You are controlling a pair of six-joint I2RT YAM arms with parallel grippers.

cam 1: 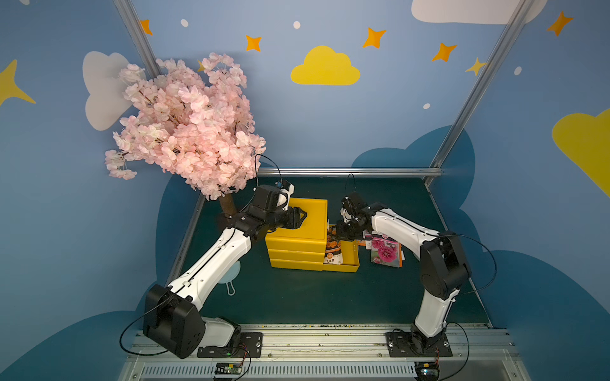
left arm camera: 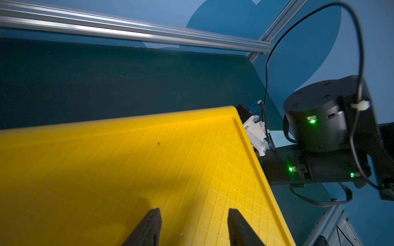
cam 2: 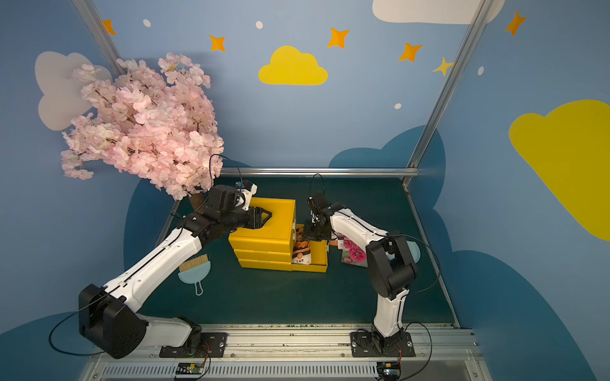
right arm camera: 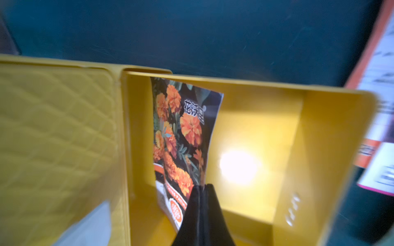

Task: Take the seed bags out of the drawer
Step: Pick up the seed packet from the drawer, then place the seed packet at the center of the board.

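Observation:
The yellow cabinet [cam 1: 307, 227] stands mid-table with its lowest drawer [cam 1: 350, 264] pulled out to the right. The orange-flower seed bag [cam 1: 332, 251] [right arm camera: 181, 132] stands on edge inside that drawer. My right gripper [cam 1: 336, 232] [right arm camera: 202, 186] is shut on its edge. The pink-flower seed bag [cam 1: 384, 252] [cam 2: 355, 254] lies flat on the green table, just right of the drawer. My left gripper [cam 1: 302, 216] [left arm camera: 194, 210] is open, its fingers low over the cabinet's gridded top [left arm camera: 128, 159], holding nothing.
A pink blossom tree [cam 1: 188, 125] stands at the back left, overhanging the left arm. A light blue brush [cam 2: 194, 270] lies on the table under the left forearm. An aluminium rail [cam 1: 346, 171] bounds the table's far edge.

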